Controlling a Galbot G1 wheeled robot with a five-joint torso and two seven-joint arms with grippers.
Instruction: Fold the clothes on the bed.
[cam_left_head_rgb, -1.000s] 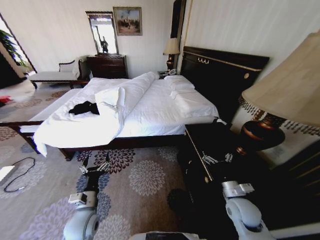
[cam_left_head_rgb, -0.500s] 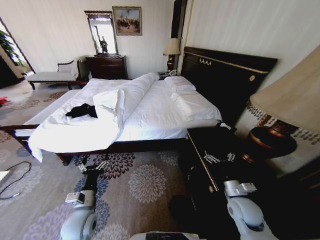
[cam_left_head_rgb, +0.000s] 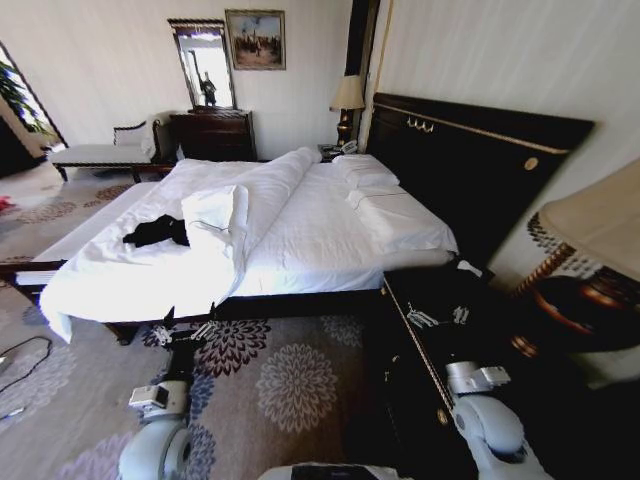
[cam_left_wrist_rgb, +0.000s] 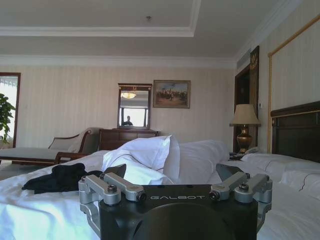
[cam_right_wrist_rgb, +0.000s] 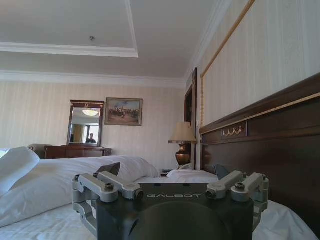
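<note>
Both grippers, left gripper (cam_left_head_rgb: 187, 334) and right gripper (cam_left_head_rgb: 437, 317), hang spread and empty, low beside the bed (cam_left_head_rgb: 300, 235). The clothes (cam_left_head_rgb: 155, 231) lie crumpled far left on the duvet; approach squarely before reaching.

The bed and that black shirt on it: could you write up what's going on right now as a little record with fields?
clothes: black T-shirt, crumpled and unfolded, on the white duvet about midway across the bed, toward its foot
bed: white bedding, duvet bunched in a ridge down the middle, pillows by the dark headboard
left gripper: open, empty, low over the carpet just short of the bed's edge
right gripper: open, empty, above the dark nightstand
contact with shirt: none
folding: not begun
</note>
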